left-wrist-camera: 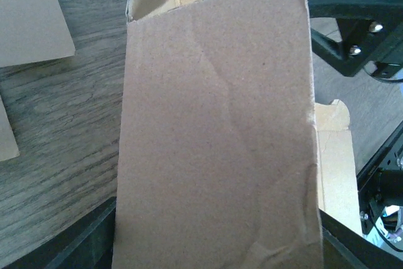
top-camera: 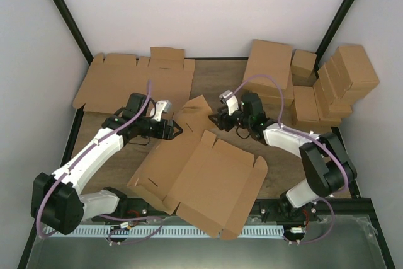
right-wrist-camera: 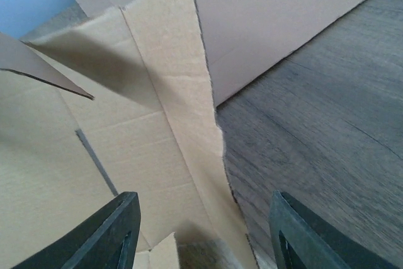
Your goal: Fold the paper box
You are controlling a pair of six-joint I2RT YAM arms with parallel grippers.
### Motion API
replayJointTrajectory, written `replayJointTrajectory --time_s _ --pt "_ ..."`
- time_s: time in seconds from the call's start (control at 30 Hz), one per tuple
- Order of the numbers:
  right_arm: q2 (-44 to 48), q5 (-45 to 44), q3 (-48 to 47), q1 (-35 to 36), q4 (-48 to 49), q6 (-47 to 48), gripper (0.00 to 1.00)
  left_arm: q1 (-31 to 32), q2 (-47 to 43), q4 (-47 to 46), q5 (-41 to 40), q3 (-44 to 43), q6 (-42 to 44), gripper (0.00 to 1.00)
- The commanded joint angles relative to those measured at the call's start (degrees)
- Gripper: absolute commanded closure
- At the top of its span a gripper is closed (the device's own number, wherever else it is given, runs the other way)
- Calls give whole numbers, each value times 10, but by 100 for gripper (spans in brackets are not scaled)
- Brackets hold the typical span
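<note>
Wood-grain table point(top-camera: 214, 77), walled in white, carries the scene. The right gripper point(top-camera: 218, 118) stands with its 2 fingers parted and grasps nothing. In the right wrist view a rough-cut cardboard edge runs up between them without visibly touching either pad.

Facing it, the left gripper point(top-camera: 175, 130) has its jaws well apart at a raised flap point(top-camera: 196, 113). The panel fills the left wrist view from finger to finger, and it cannot be told whether the fingers pinch its 2 side edges or merely frame it.

That flap belongs to the paper box point(top-camera: 208, 177), a plain brown die-cut blank. It lies mostly flat at the centre of the table, just ahead of the arm bases, with its far end lifted between the 2 grippers.

The sheet looks light and thin, stiff across each panel but ready to hinge at the creases. Wrinkles already mark the lifted flap, so a hard squeeze would likely dent it. A folded wall will probably spring back unless tucked, and the smooth blank may slide on the wood. The best hold seems to be a flap's free edge, pinched across its thickness while the other arm pins the base panel.

Flat blanks point(top-camera: 119, 80) lie at the far left, and closed boxes point(top-camera: 340, 83) are stacked at the far right.
</note>
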State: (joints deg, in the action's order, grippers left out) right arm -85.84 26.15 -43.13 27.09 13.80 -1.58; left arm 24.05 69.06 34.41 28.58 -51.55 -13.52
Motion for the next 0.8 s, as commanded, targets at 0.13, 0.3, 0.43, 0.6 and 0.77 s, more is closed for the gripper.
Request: replayJointTrajectory --time_s 0.13,0.3,0.43,0.6,0.77 --pt "-72 -27 -58 0 -2 60 45 2 2 2 9 -18 8 32" --pt "-96 -10 -76 0 5 87 55 2 0 3 7 -18 7 32" --pt "-100 27 -89 7 -16 108 83 2 -1 3 9 -19 4 32" --pt "-48 -36 -59 48 -18 97 99 2 -3 12 -10 -22 8 32" --pt "29 -107 -22 103 -39 75 99 2 -11 27 -25 -24 14 33"
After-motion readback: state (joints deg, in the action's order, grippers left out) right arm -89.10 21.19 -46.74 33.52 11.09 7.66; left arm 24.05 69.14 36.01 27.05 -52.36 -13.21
